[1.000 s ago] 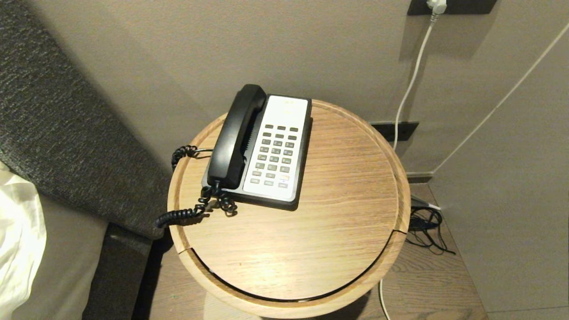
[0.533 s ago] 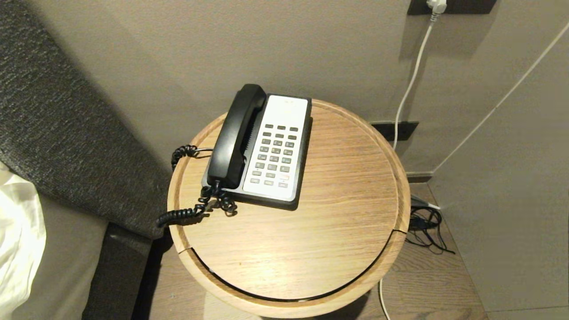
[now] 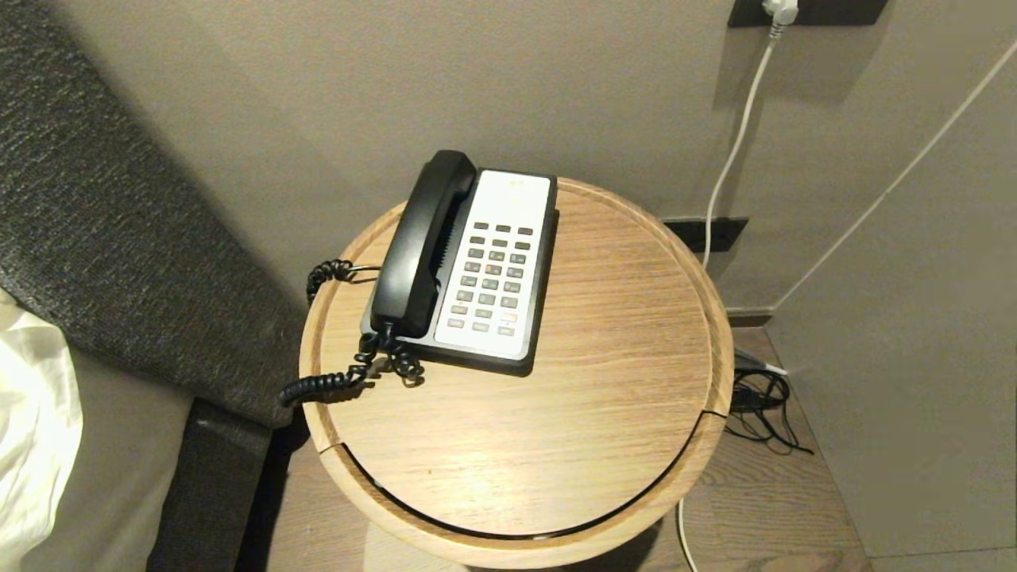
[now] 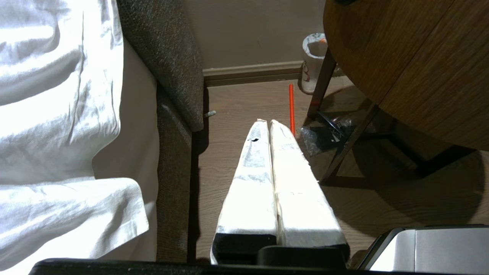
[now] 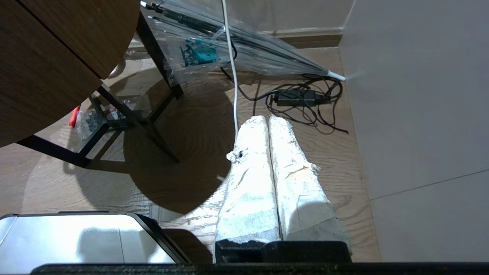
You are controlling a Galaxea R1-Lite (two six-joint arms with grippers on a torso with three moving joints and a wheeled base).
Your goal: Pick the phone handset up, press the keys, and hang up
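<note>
Below table level, both wrist views show pressed-together fingers (image 4: 267,126).

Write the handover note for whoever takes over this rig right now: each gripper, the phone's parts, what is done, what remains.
Left gripper: fingers shut, empty, low beside the round table.
Right gripper: fingers shut, empty, low over the floor.
Phone handset: on its cradle, on the left of the phone base.
Keys: uncovered, nothing touching them.
Done: nothing.
Left: lift the handset, press the keys, hang up.
</note>
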